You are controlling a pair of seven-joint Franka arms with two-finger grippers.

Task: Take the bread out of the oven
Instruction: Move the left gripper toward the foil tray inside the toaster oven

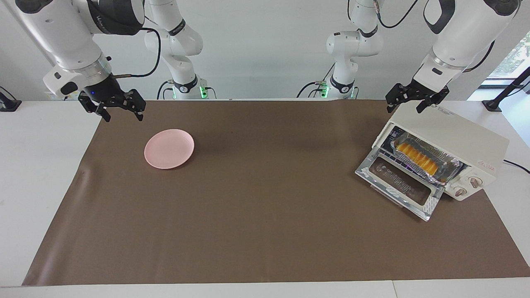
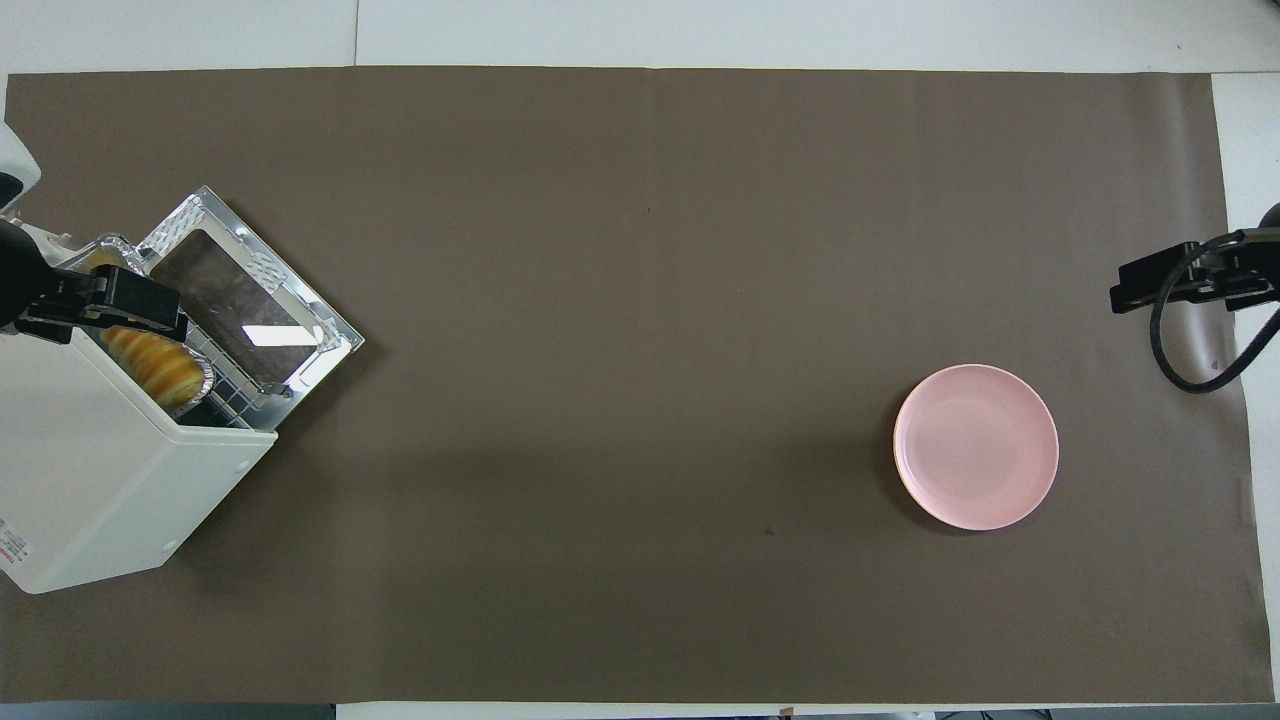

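Inside the oven (image 1: 455, 140), at the left arm's end of the bench (image 1: 265, 248), the bread (image 1: 415, 157) lies in a foil tray (image 1: 449, 169) on the rack, door down. The left gripper (image 1: 408, 101) hangs over the oven top, fingers wide and empty. The right gripper (image 1: 120, 112) waits near the pink plate (image 1: 169, 148), fingers wide too. I think the left one should go down in front, reach in low, and pinch the bread softly, not the foil.

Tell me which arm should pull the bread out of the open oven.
Left. The left gripper hangs open over the oven, beside the bread. The right gripper waits near the pink plate.
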